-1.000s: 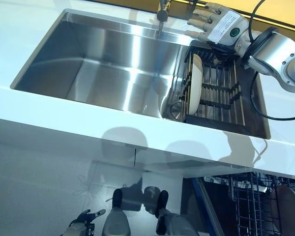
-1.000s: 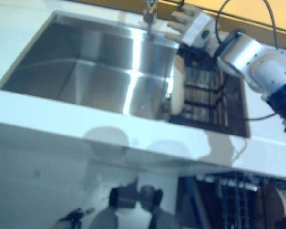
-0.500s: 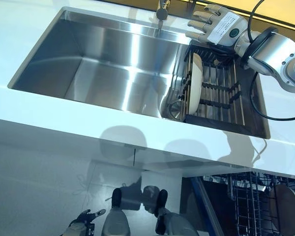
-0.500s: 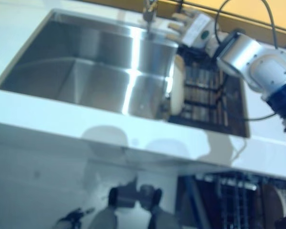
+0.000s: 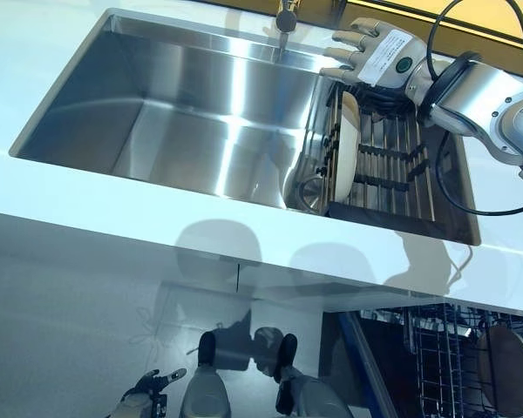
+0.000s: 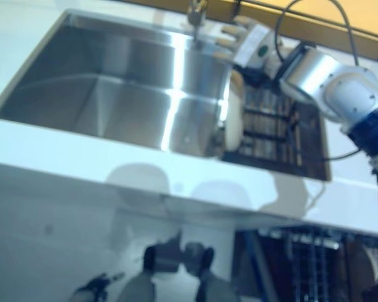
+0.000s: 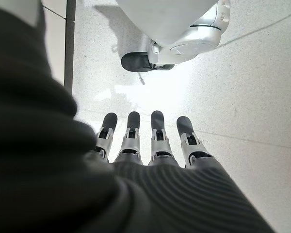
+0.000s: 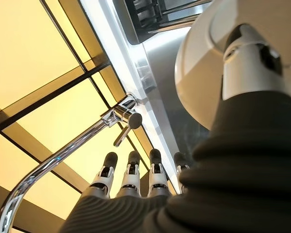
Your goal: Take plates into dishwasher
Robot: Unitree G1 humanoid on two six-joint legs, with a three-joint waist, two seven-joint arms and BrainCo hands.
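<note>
The right hand [image 5: 372,54] hovers with straight fingers, holding nothing, just behind the plate [image 5: 346,146] standing on edge. Plate looks stiff, slippery, breakable; pinch its upper rim.

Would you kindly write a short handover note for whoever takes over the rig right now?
Right hand: open, fingers straight, holding nothing, above the far end of the dark wire drying rack at the sink's right side.
Left hand: open and idle, hanging low over the floor.
Things: one round white plate stands on edge in the rack's left slots. A round brown plate already sits in the open dishwasher's wire basket, lower right.
Done: the brown plate is in the dishwasher.
Left: grasp the white plate, lift it out of the rack and slot it into the basket.
</note>
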